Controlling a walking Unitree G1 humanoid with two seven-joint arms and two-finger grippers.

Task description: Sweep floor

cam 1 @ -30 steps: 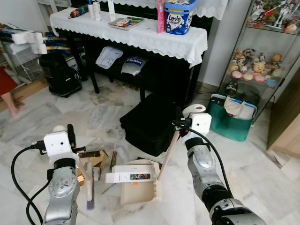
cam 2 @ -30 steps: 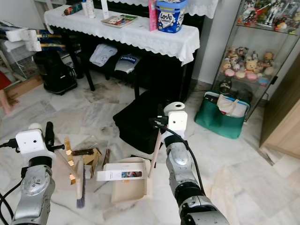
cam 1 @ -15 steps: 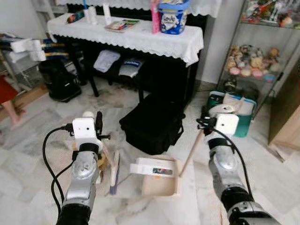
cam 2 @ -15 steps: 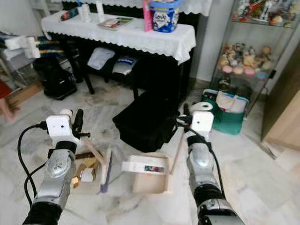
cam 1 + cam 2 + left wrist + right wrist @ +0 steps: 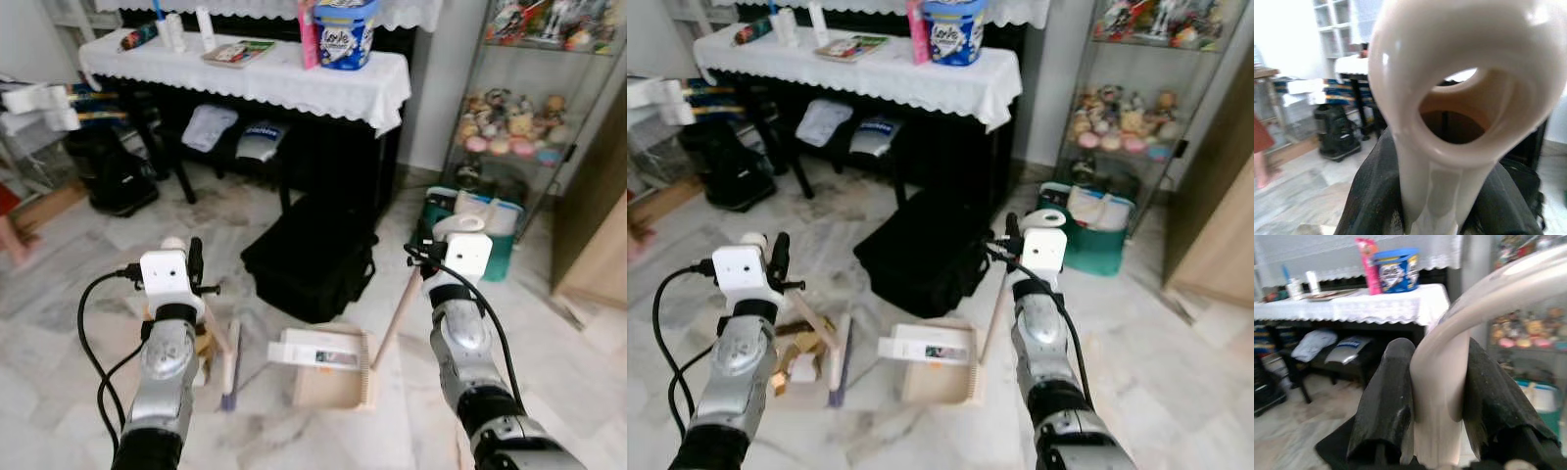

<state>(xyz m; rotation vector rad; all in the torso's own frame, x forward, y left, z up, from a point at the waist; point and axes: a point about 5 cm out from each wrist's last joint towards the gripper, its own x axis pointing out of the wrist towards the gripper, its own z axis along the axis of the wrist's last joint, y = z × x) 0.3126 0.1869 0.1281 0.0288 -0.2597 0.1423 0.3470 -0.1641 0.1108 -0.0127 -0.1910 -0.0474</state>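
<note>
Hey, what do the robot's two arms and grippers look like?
Both arms are jointed silver metal tubes. Each wrist carries a white boxy camera block, and a black cable loops from it down along the arm. The left gripper and right gripper each have two long, matte black fingers. No markings are legible.

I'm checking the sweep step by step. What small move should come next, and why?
Probably a small turn of the whole robot to the left, to bring the scraps between brush and dustpan. The left gripper holds the brush handle, the right gripper holds the dustpan handle, and scraps lie beside the brush, away from the pan.
</note>
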